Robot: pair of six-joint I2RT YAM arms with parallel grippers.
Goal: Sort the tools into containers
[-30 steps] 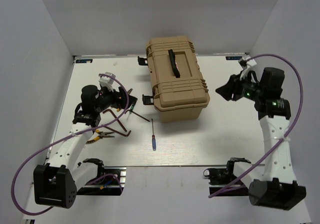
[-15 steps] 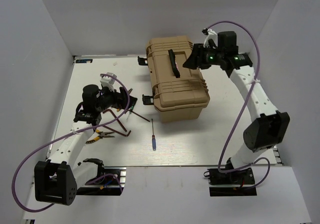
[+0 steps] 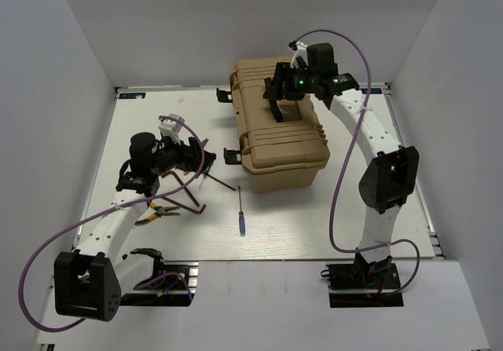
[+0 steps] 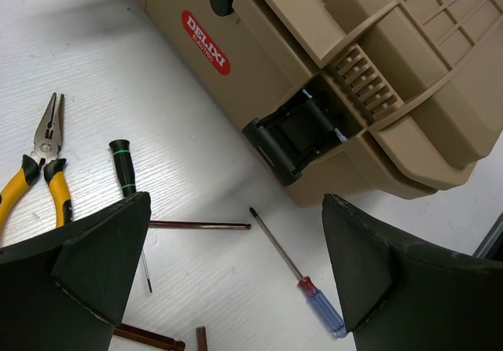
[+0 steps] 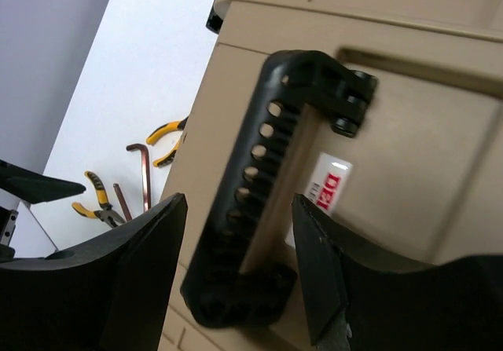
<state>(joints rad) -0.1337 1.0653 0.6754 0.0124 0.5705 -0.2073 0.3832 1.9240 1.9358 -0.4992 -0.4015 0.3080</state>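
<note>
Swung inward from the box's right side over the last half second, my right end effector [image 3: 277,92] now hangs over the black top handle [image 3: 276,114] of the tan ribbed hard-plastic toolbox [image 3: 287,143]. My left end effector [image 3: 192,156] has stayed where it was. From above, the toolbox sits closed at the back centre of the white worktop [image 3: 338,217]. To its left lie a thin blue-handled screwdriver [image 3: 242,216], yellow-handled pliers [image 3: 157,212] and dark reddish-brown L-shaped rods [image 3: 185,198].

On the left wrist camera, my left end effector [image 4: 236,202] is spread wide and holds nothing. Beyond it are the toolbox [image 4: 377,68], its black side latch [image 4: 295,135], the pliers [image 4: 43,162], the rods [image 4: 200,225] and the screwdriver [image 4: 302,284].

On the right wrist camera, my right end effector [image 5: 240,210] is partly open with one finger on each side of the handle [image 5: 267,155]. I cannot tell whether either finger touches it. The toolbox lid [image 5: 409,155] fills the view, and the pliers [image 5: 169,135] lie far left.
</note>
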